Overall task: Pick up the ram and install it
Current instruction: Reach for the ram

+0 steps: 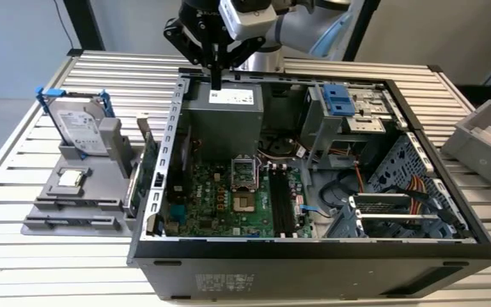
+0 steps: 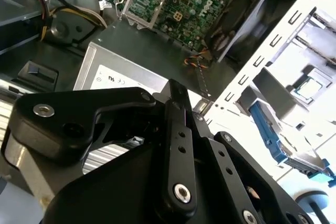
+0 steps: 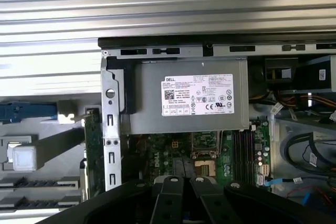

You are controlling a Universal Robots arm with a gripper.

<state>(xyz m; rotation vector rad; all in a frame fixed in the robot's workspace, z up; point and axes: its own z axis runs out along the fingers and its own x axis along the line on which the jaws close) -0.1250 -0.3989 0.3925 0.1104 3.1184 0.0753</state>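
Note:
My gripper (image 1: 217, 83) hangs over the back wall of the open computer case (image 1: 314, 268), just above the grey power supply (image 1: 224, 121). Its fingers point down and are shut together, and I see nothing between them. Both wrist views show the fingers closed, with the fingers (image 2: 176, 124) over the power supply (image 2: 131, 80) and the gripper (image 3: 186, 181) near the green motherboard (image 3: 173, 156). The black memory slots (image 1: 281, 201) lie on the motherboard (image 1: 220, 198), well forward of the gripper. The ram is out of view.
A grey fixture (image 1: 66, 192) stands at the exterior view's left of the case. It holds a silver hard drive in a blue bracket (image 1: 82, 128) and a green card (image 1: 143, 166). A grey bin (image 1: 488, 144) sits at the far right. Cables and a drive cage (image 1: 348, 109) crowd the case's right half.

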